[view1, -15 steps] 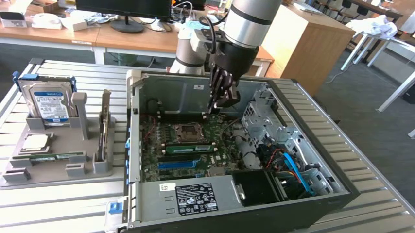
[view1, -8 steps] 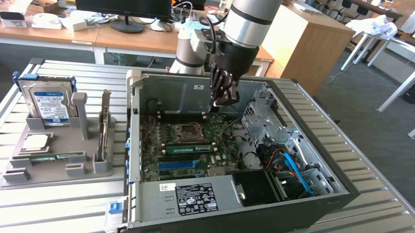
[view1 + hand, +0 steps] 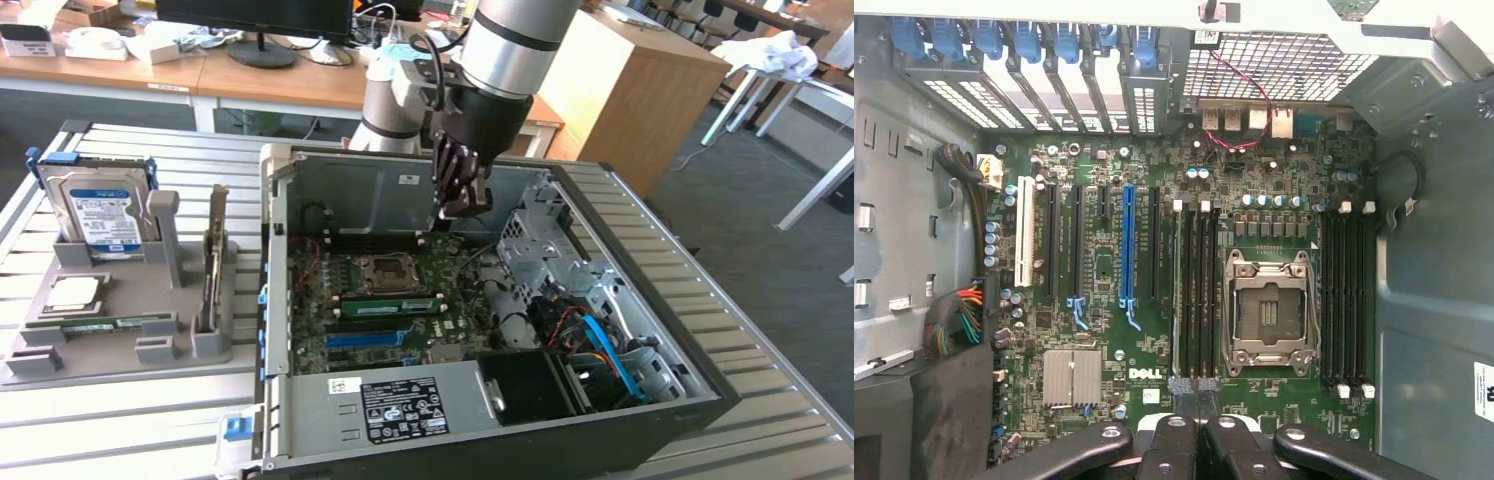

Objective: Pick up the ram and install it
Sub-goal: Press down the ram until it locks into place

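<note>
One ram (image 3: 387, 300), a long green stick, sits in a memory slot beside the processor socket (image 3: 387, 270) on the motherboard. A second ram (image 3: 107, 322) lies flat in the grey fixture (image 3: 94, 355) at the exterior view's left. My gripper (image 3: 461, 208) hangs inside the open computer case, above the motherboard and clear of both sticks. Its fingers are shut together with nothing between them. In the wrist view the closed gripper (image 3: 1194, 390) is over the end of the bank of memory slots (image 3: 1194, 290), next to the socket (image 3: 1264, 310).
The fixture also carries a blue-labelled hard drive (image 3: 100, 215), a square silver processor (image 3: 74, 293) and a thin board on edge (image 3: 214, 260). The case walls (image 3: 400, 185), a drive cage (image 3: 541, 240) and cables (image 3: 601, 345) surround the motherboard.
</note>
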Motion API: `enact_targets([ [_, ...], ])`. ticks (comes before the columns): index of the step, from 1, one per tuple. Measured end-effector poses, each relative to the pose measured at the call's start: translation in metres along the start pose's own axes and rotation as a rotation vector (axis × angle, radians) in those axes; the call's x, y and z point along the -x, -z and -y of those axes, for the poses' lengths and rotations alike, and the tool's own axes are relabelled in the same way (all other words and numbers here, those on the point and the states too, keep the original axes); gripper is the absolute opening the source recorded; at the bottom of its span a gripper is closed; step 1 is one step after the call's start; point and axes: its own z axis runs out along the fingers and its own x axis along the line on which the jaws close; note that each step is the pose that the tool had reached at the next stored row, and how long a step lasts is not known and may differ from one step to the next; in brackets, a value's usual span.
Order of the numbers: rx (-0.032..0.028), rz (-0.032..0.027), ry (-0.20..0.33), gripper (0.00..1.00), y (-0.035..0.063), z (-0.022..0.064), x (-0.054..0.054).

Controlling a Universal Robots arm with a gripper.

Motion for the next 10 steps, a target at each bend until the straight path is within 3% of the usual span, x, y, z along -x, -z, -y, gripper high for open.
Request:
enact_targets([
  [10,0.0001,-0.0002,0.0,0.1,0.0002,0.003,0.0],
])
